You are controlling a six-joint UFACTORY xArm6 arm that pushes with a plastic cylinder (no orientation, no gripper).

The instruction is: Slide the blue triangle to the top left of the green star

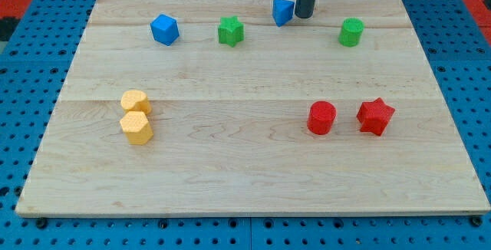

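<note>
The blue triangle (282,11) lies near the view's top edge of the wooden board (253,166), right of centre. My tip (304,16) stands right beside it, on its right side, touching or nearly touching it. The green star (230,31) lies to the left of the triangle and slightly lower in the view, about a block's width of bare wood between them.
A blue cube-like block (164,29) lies left of the green star. A green cylinder (351,32) lies at the view's top right. A red cylinder (321,117) and red star (375,116) sit at right. Two yellow blocks (136,116) touch at left.
</note>
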